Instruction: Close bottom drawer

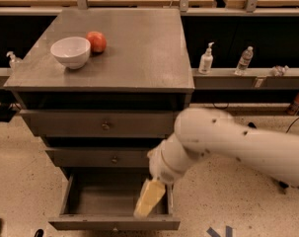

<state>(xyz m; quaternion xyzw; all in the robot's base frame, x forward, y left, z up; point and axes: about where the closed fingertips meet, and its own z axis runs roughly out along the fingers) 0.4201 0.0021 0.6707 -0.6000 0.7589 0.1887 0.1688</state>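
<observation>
The grey cabinet [114, 65] has three drawers. The bottom drawer [114, 224] is pulled out wide and looks empty inside; its front panel runs along the lower edge of the view and its knob is just visible. My gripper [148, 199], with yellowish fingers, hangs from the white arm [228, 142] that comes in from the right. It is over the right part of the open drawer's cavity, just behind the front panel. The two drawers above it, the top drawer [105, 126] and the middle drawer [113, 158], are shut.
A white bowl [70, 52] and a red apple [96, 41] sit on the cabinet top at the back left. Bottles [206, 59] stand on a low shelf behind at the right. Speckled floor lies on both sides of the cabinet.
</observation>
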